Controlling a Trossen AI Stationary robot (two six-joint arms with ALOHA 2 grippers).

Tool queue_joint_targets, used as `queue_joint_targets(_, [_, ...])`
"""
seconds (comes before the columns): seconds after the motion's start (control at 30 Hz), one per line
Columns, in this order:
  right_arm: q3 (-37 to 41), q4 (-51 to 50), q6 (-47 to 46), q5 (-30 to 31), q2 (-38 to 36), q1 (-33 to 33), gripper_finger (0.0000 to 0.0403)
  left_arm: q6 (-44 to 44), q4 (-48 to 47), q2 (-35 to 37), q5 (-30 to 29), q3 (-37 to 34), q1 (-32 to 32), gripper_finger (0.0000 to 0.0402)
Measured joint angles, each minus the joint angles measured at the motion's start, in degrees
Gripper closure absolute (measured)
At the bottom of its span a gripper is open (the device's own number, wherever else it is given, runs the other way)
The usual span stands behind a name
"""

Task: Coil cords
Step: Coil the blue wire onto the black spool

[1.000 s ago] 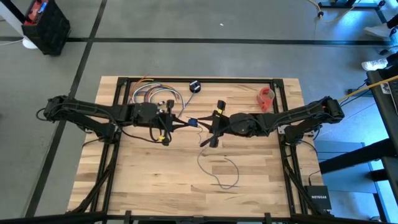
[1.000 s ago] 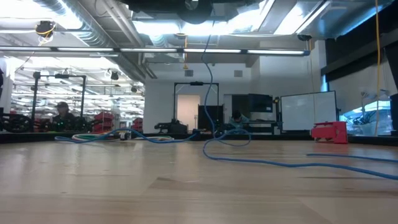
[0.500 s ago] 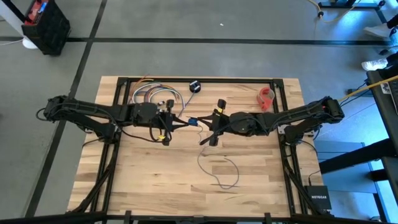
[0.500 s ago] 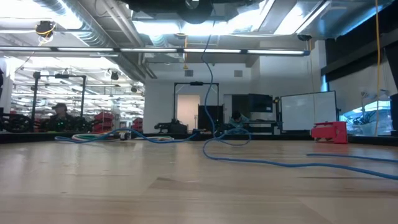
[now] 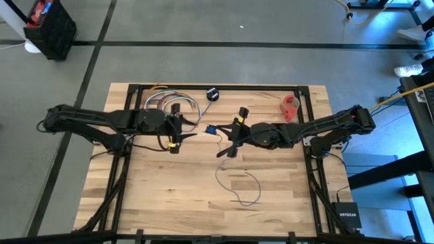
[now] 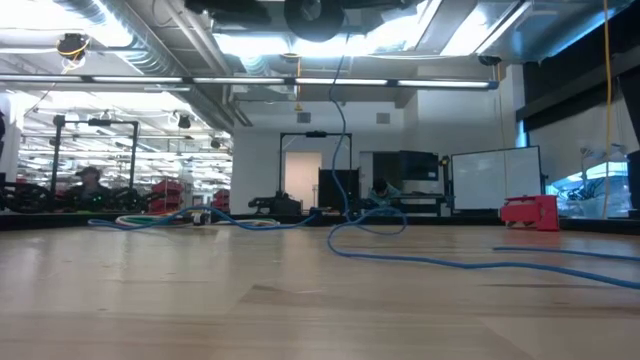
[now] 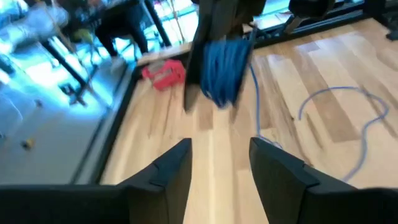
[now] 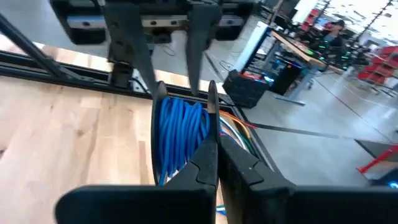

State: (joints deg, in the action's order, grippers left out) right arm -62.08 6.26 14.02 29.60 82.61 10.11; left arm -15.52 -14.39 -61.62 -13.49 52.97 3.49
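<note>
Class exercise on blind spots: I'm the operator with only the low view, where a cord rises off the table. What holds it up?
Observer: The right pincer, shut on the coiled cord.
Operator: And the other arm?
Observer: The left pincer is open, facing the coil without touching it.
Operator: Any cord uncoiled?
Observer: Yes, a loose tail lies in loops on the table.

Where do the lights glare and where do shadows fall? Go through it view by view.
High view: even overhead light, only soft shadows under the arms on the table. Low view: ceiling lights glare, with the arms overhead as dark silhouettes. Left wrist view: bright wash over the floor; the left gripper, fingers open, looks dark. Right wrist view: evenly lit cord in the shut right gripper.
</note>
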Motion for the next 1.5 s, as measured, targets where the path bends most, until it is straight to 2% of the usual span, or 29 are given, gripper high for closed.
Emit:
queue_joint_targets(0.07, [0.00, 0.01, -0.06, 1.19, 0.00, 0.00, 0.0399, 3.25, -0.55, 1.36, -0.08, -1.59, 0.00, 0.0248])
queue_joint_targets(0.17, [0.00, 0.22, -0.09, 1.44, 0.00, 0.00, 0.0398, 6.82, 3.66, 1.86, -0.10, -6.28, 0.21, 0.0253])
queue_joint_targets(0.3, [0.00, 0.89, -0.17, 1.45, 0.00, 0.00, 0.0398, 12.14, 18.58, -1.17, -0.09, -15.88, 0.28, 0.0260])
queue_joint_targets(0.4, [0.00, 1.49, -0.18, 1.45, 0.00, 0.00, 0.0399, 13.81, 30.45, -6.59, -0.07, -20.86, 0.06, 0.0260])
queue_joint_targets(0.7, [-0.20, 1.07, -0.20, 1.43, 0.00, 0.00, 0.0399, 16.49, 54.53, -25.71, 0.84, -21.33, -1.29, 0.0260])
queue_joint_targets(0.87, [-0.20, 0.89, -0.17, 1.33, 0.00, 0.00, 0.0399, 19.55, 64.01, -30.06, 12.06, -21.29, -2.91, 0.0260])
queue_joint_targets(0.97, [-0.20, 0.83, -0.17, 1.33, 0.00, 0.00, 0.0399, 20.46, 64.47, -30.86, 14.97, -20.52, -3.38, 0.0261])
queue_joint_targets(1.4, [-0.22, 1.18, -0.17, 1.27, 0.00, 0.00, 0.0399, 19.88, 63.93, -34.59, 15.89, -16.64, -3.82, 0.0261])
queue_joint_targets(1.5, [-0.24, 1.03, -0.17, 1.27, 0.00, 0.00, 0.0398, 19.51, 63.52, -34.59, 15.89, -16.64, -3.76, 0.0272])
